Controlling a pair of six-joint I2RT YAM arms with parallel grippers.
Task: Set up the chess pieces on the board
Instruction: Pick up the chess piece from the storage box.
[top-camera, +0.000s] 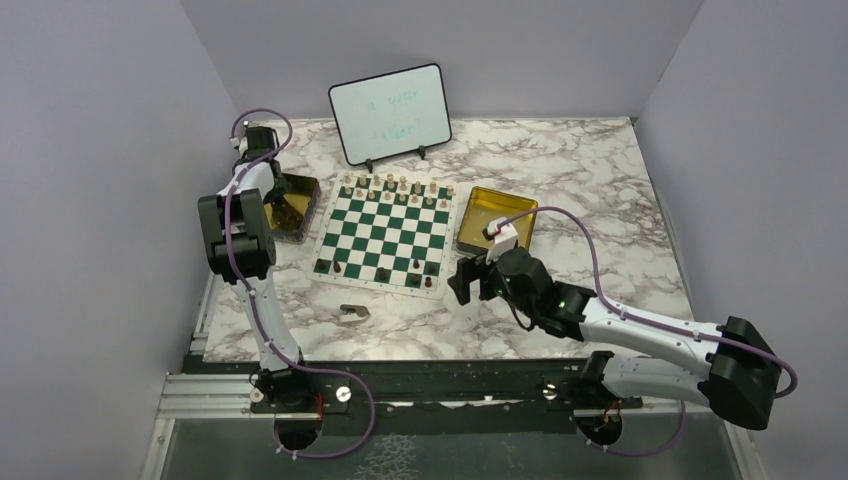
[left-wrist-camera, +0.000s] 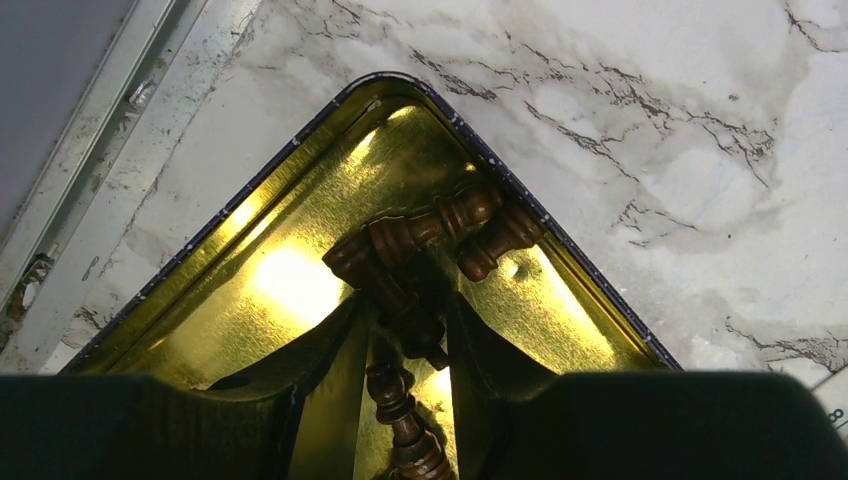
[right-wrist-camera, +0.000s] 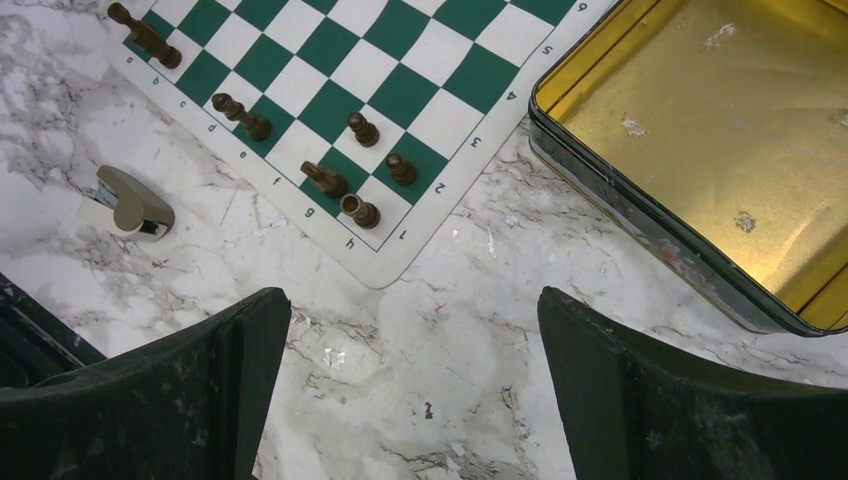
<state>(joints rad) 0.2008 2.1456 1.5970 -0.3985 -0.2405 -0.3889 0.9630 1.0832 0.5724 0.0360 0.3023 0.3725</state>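
Chess pieces (top-camera: 395, 185) in three spots. Light pieces (top-camera: 400, 187) standing in rows along the upper edge of the board (top-camera: 385, 235), centre of the top view. A few dark pieces (right-wrist-camera: 350, 190) on the squares along its lower edge. More dark ones lying heaped in the gold tin (left-wrist-camera: 300, 140) just left of the board. Left gripper (left-wrist-camera: 405, 310) down inside that tin, fingers (left-wrist-camera: 335, 380) either side of one lying dark piece; pinched or merely flanked, cannot tell. Right gripper (right-wrist-camera: 408, 300) spread wide, holding nothing, hovering over bare marble tabletop (right-wrist-camera: 430, 410) near the board's lower right corner, beside the second gold tin (right-wrist-camera: 700, 110).
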